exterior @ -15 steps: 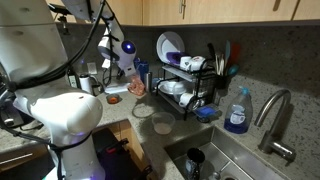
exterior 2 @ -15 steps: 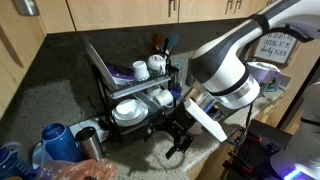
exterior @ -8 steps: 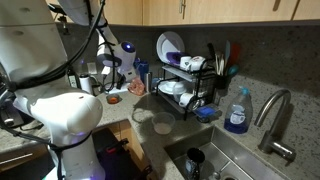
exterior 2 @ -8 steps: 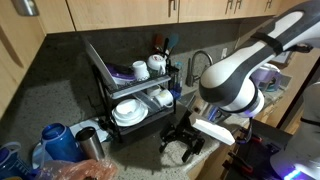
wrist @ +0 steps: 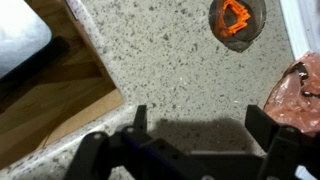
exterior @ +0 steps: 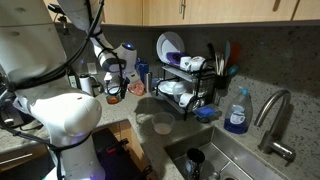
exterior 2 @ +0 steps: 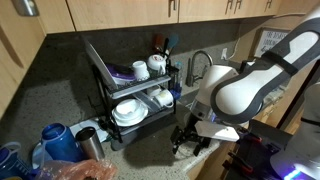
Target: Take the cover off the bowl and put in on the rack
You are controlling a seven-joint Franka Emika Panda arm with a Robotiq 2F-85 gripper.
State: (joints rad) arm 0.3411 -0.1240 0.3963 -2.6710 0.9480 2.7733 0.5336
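The black wire two-tier rack (exterior: pixel 186 86) stands against the back wall with plates, bowls and cups on it; it also shows in an exterior view (exterior 2: pixel 134 92). A small round pale-topped bowl (exterior: pixel 162 125) sits on the counter in front of the rack. My gripper (exterior: pixel 124 90) hangs low over the counter's front part, well away from the rack, as an exterior view (exterior 2: pixel 190 142) also shows. In the wrist view the gripper (wrist: pixel 200 118) is open and empty above bare speckled counter. A round container (wrist: pixel 237 18) holding something orange lies beyond the fingers; I cannot tell whether it is the bowl.
A reddish plastic bag (wrist: pixel 300 90) lies right of the fingers. The counter edge (wrist: pixel 95 70) runs diagonally with wood below. A blue dish-soap bottle (exterior: pixel 237 112), a faucet (exterior: pixel 275 115) and a sink (exterior: pixel 215 160) are past the rack. A blue water bottle (exterior 2: pixel 55 140) stands near the camera.
The arm has swung away from the rack and come down toward the front of the counter. The gripper stays open and empty.
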